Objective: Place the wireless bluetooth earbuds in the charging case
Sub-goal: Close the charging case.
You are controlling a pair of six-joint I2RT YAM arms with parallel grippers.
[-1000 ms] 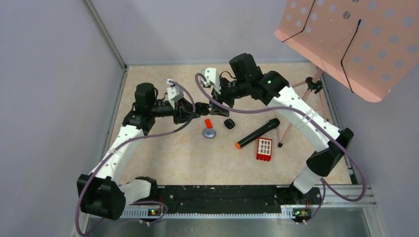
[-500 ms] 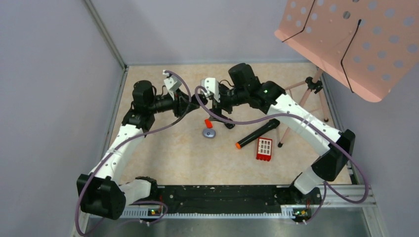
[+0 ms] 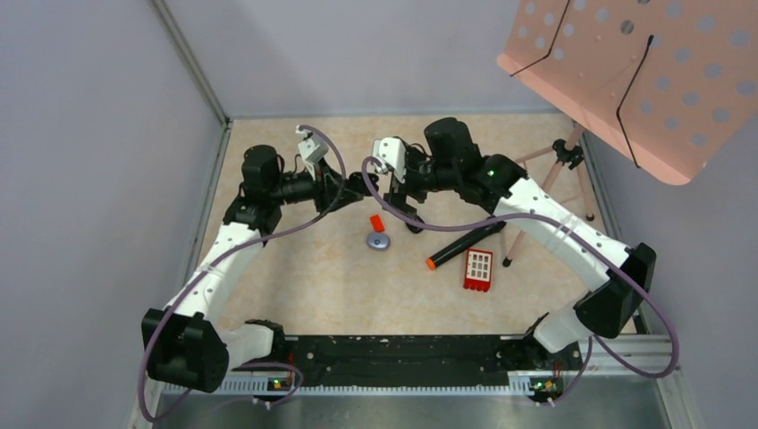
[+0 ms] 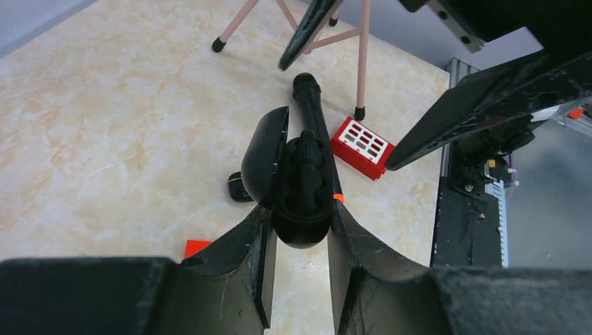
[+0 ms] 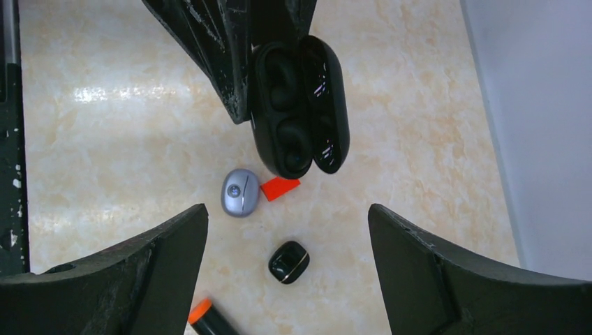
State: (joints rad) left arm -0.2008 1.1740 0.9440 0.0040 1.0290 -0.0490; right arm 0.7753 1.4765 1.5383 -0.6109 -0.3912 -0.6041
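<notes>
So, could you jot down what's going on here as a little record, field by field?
Left end effector: shut on the charging case, lid open, held off the table
Right end effector: open, holding nothing
Nearby: one small black box, lying on the table
Case wells: cannot tell if filled
Also there: grey disc, orange piece, marker, red block

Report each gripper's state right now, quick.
Left gripper: shut on the charging case, its lid open.
Right gripper: open, holding nothing.
</notes>
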